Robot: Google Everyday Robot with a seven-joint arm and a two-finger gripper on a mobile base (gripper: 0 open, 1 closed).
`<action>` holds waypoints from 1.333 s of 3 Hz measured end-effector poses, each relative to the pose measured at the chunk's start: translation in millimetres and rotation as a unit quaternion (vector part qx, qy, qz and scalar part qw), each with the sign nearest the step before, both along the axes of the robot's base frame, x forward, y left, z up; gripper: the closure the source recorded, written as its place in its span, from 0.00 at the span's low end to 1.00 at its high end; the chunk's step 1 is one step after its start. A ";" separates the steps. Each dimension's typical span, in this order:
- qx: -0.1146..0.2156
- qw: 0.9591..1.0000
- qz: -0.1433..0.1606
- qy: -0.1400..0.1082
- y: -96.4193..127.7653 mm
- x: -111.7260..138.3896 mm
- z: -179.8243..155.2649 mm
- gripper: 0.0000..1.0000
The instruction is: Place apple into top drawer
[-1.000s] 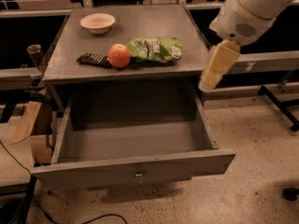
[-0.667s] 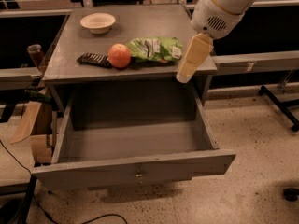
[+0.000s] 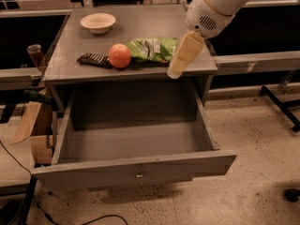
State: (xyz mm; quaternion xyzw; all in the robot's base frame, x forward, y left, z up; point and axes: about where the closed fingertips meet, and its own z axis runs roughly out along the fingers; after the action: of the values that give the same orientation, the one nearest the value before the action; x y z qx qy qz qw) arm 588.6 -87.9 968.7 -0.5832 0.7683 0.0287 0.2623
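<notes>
None of the task looks done yet: the apple (image 3: pixel 119 55) lies on the desk (image 3: pixel 136 25), between a dark bar wrapper (image 3: pixel 93 59) and a green snack bag (image 3: pixel 152 48). The top drawer (image 3: pixel 136 165) stands open below. The hand (image 3: pixel 177 67) hangs over the desk's front edge, right of the bag, holding nothing; open or closed I cannot tell. I judge this is the reach: next it must go left and grasp the round, glossy orange-red fruit
</notes>
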 end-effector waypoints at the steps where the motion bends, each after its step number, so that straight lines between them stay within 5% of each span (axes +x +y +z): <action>1: 0.033 0.999 -0.009 -0.004 34.1 40.7 -9.2 0.00; 3: 0.082 0.996 0.034 -0.006 116.0 111.1 -25.7 0.00; 4: 0.082 0.995 0.060 -0.010 133.0 127.7 -31.7 0.00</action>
State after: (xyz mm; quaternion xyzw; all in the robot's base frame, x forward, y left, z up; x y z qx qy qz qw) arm 716.3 45.1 937.0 -0.6048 0.7244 0.1020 0.3146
